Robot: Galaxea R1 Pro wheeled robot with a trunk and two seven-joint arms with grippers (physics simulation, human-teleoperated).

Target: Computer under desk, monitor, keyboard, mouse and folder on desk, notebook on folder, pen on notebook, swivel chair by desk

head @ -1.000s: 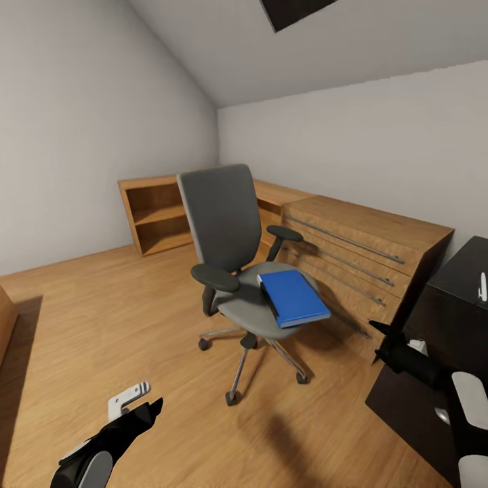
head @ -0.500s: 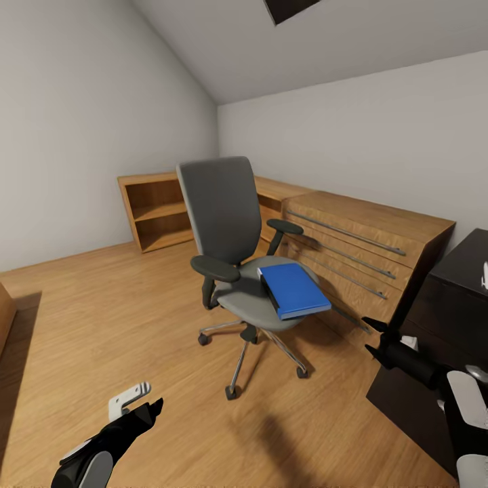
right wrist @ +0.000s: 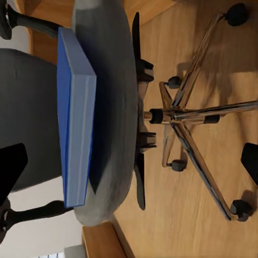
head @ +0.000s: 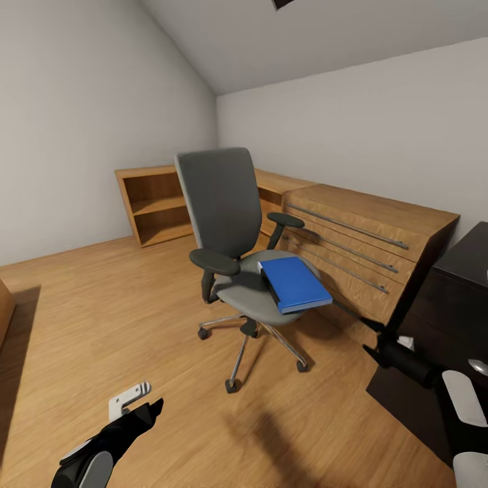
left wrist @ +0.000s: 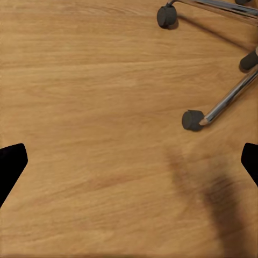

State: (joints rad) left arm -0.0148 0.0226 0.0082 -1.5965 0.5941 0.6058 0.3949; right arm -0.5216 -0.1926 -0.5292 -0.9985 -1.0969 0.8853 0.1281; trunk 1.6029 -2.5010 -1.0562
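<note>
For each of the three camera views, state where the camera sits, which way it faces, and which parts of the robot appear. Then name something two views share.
Head view: on the robot's head, facing forward and down at the grey swivel chair carrying the bright blue folder; left gripper and right gripper show low.
Left wrist view: near the left gripper, facing the wooden floor; dark fingertips at the edges.
Right wrist view: near the right gripper, facing the chair's seat edge and folder.
Shared: both wrist views show the chair's chrome caster base.

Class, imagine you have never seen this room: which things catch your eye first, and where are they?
The grey swivel chair stands mid-room on the wooden floor, with a bright blue folder lying flat on its seat. Behind it, an oak chest of drawers runs along the wall.
</note>
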